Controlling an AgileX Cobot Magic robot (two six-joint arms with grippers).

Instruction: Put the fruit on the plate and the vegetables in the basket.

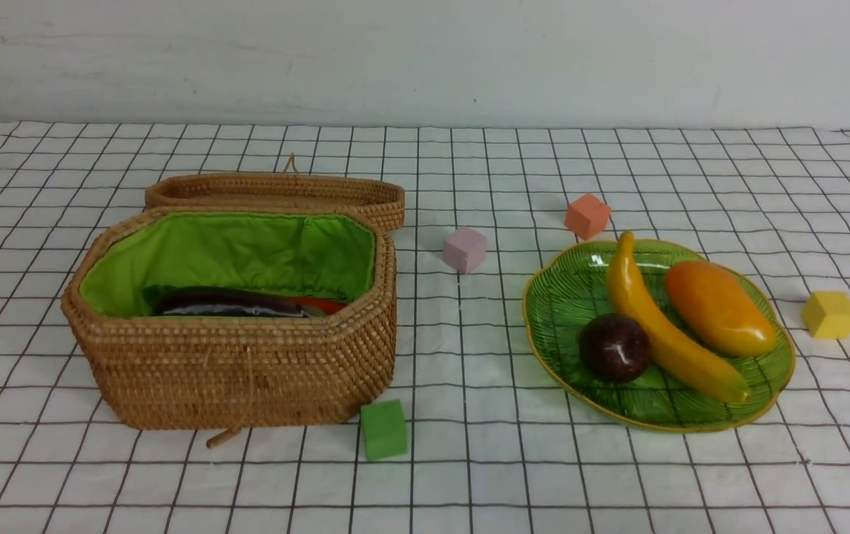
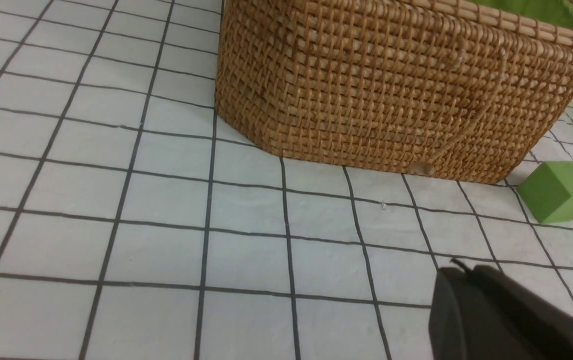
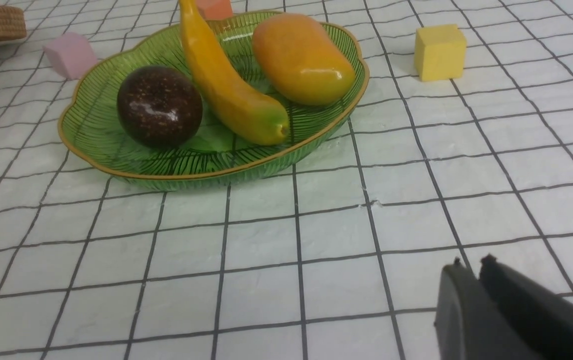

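Observation:
The green leaf-shaped plate [image 1: 566,297] at the right holds the yellow banana [image 1: 662,334], the orange-yellow mango [image 1: 720,308] and the dark maroon round fruit [image 1: 614,347]. At the left, the wicker basket [image 1: 232,363] stands with its lid back. Inside lie the purple eggplant [image 1: 228,302] and a red-orange strip of the carrot [image 1: 317,304]. Neither arm shows in the front view. My left gripper [image 2: 461,270] is shut and empty above the cloth, short of the basket [image 2: 391,90]. My right gripper [image 3: 471,262] hangs empty short of the plate [image 3: 116,165], with only a sliver between its tips.
Foam cubes lie on the checked cloth: green [image 1: 384,429] at the basket's front corner, pink [image 1: 463,249] between basket and plate, orange [image 1: 587,216] behind the plate, yellow [image 1: 830,314] to its right. The basket's lid [image 1: 277,189] rests behind it.

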